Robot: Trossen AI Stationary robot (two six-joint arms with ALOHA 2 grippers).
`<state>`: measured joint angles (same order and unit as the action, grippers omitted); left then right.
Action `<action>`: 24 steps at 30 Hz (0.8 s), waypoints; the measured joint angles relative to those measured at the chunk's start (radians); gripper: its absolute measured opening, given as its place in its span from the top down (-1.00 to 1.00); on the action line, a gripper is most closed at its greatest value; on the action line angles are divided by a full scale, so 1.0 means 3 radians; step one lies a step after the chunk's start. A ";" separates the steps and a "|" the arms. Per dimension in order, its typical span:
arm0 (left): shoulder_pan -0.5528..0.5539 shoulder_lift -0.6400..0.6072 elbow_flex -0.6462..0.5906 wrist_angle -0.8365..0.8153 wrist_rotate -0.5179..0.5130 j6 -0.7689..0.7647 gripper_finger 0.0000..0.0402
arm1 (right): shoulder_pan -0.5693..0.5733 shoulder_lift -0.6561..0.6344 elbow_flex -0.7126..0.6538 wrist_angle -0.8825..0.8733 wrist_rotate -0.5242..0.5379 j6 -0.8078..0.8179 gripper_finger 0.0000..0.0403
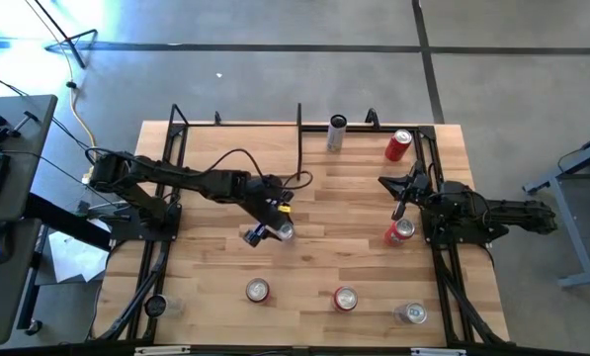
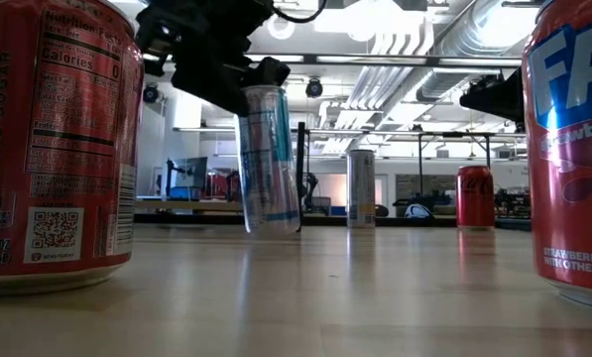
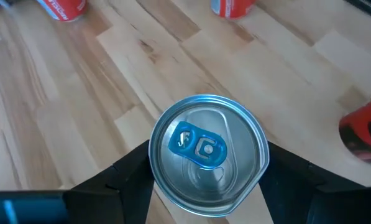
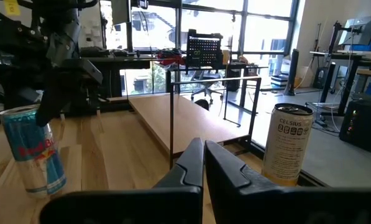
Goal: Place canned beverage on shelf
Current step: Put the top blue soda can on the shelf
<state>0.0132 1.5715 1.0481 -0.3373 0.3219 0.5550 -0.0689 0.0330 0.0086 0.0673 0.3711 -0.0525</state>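
A slim silver-and-blue beverage can [image 1: 284,229] is near the table's middle, with my left gripper [image 1: 271,232] shut on it; the low view shows the can [image 2: 269,159] slightly tilted. The left wrist view looks down on its top with a blue tab [image 3: 201,146]. The shelf [image 4: 179,124], a pale board with thin black uprights, stands along the far side. My right gripper [image 1: 385,182] waits shut at the right and touches nothing. My left gripper pinches the can's upper wall [image 3: 157,177] just under the rim, one finger on each opposite side. The fingers [image 3: 126,180] slant down at it from the table's left. The can hangs below them, top up and slightly tilted; I cannot tell whether its base touches the tabletop.
A tall pale can [image 1: 336,133] and a red can [image 1: 398,145] stand at the far right. Another red can [image 1: 400,231] is beside the right arm. Two red cans [image 1: 258,290] [image 1: 345,298] and a silver one [image 1: 410,313] stand along the near edge.
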 joint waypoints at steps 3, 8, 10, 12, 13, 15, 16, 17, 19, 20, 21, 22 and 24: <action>-0.0001 0.0000 0.0000 -0.0014 -0.0022 -0.0139 -0.31 | 0.0001 0.0000 -0.0001 0.0000 0.0000 0.0000 1.00; -0.0001 -0.0005 0.0004 0.0000 -0.0180 -0.0271 -0.53 | 0.0000 0.0001 0.0000 0.0000 0.0001 0.0000 1.00; -0.0001 -0.0005 0.0004 0.0002 -0.0220 -0.0323 -0.55 | 0.0000 0.0001 0.0000 0.0000 0.0001 0.0000 1.00; -0.0001 -0.0004 0.0004 0.0002 -0.0242 -0.0403 -0.55 | 0.0000 0.0001 0.0000 0.0000 0.0000 0.0000 1.00; -0.0001 -0.0004 0.0004 0.0008 -0.0281 -0.0458 -0.55 | 0.0001 0.0001 -0.0001 0.0000 0.0000 0.0000 1.00; -0.0003 -0.0005 0.0004 0.0045 -0.0389 -0.0621 -0.54 | 0.0000 0.0001 0.0000 0.0001 0.0001 0.0000 1.00; -0.0004 -0.0025 0.0003 0.0048 -0.0451 -0.0697 -0.55 | 0.0000 0.0001 -0.0001 0.0001 0.0001 0.0000 1.00; -0.0004 -0.0054 0.0003 0.0038 -0.0510 -0.0780 -0.55 | 0.0001 0.0001 0.0000 0.0000 0.0001 0.0000 1.00; -0.0007 -0.0095 0.0006 0.0108 -0.0635 -0.0933 -0.55 | 0.0000 0.0001 -0.0001 0.0000 0.0000 0.0000 1.00; -0.0015 -0.0132 0.0006 0.0078 -0.0691 -0.1025 -0.55 | 0.0001 0.0001 -0.0001 0.0000 0.0001 0.0000 1.00; -0.0025 -0.0164 0.0005 0.0062 -0.0735 -0.1121 -0.54 | 0.0001 0.0001 -0.0001 0.0000 0.0001 0.0000 1.00; -0.0043 -0.0186 0.0006 0.0102 -0.0788 -0.1209 -0.54 | 0.0000 -0.0001 0.0000 0.0001 0.0001 0.0000 1.00; -0.0096 -0.0229 0.0006 0.0052 -0.0920 -0.1393 -0.54 | 0.0001 0.0001 0.0000 0.0002 0.0001 0.0000 1.00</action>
<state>-0.0155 1.5029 1.0500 -0.3218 0.0460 0.1371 -0.0685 0.0333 0.0086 0.0680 0.3713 -0.0525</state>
